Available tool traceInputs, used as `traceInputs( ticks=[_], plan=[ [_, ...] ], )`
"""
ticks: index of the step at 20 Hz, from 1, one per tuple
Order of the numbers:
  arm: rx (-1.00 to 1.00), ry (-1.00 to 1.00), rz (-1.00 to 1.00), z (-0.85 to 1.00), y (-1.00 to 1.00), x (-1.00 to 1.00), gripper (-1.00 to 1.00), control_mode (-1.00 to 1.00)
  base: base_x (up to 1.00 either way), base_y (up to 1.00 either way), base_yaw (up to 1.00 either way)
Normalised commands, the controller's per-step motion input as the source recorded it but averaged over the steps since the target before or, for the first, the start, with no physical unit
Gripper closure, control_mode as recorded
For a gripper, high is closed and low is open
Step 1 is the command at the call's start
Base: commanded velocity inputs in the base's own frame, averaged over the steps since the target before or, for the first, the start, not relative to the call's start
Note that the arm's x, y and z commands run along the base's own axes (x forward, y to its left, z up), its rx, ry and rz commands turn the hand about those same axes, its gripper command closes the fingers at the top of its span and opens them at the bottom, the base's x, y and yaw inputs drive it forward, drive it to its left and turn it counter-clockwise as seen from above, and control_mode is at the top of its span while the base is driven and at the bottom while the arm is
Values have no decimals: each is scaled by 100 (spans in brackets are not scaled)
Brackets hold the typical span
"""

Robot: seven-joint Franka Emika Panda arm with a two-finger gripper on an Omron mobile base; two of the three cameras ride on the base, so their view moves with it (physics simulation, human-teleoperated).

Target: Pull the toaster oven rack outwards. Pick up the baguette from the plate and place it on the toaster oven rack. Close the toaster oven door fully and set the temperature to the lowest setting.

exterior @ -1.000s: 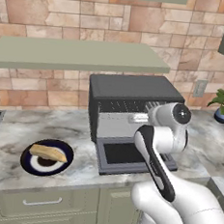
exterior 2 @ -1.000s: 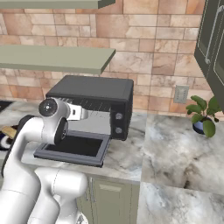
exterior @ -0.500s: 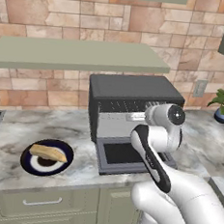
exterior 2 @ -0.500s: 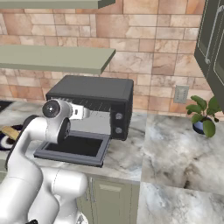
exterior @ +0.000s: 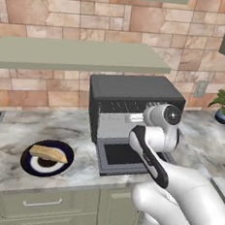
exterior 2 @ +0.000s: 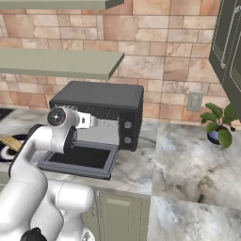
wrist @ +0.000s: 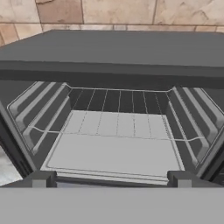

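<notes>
End effector point(wrist: 111, 178) gapes wide at the oven point(exterior: 130, 104) mouth, empty. From the left, the door point(exterior: 122, 157) lies flat, baguette point(exterior: 48, 153) on plate point(exterior: 47, 158). Hand view: rack point(wrist: 114, 146) inside the cavity.

toaster oven door point(exterior: 124, 157) lying dropped open, cavity mouth standing clear, toaster oven rack point(wrist: 116, 148) sitting apparently flush inside, ribbed side walls point(wrist: 37, 116) narrowing passage, wall shelf point(exterior: 76, 55) overhanging above
</notes>
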Motion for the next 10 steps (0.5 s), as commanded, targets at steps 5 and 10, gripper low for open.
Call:
traceInputs(
  ticks=[5, 10],
  plan=[
    [0, 0, 0, -16, 0, 4, -100, -100, 0, 0, 0],
    [0, -4, 0, -12, 2, 16, -100, -100, 0, 0, 0]
  ],
)
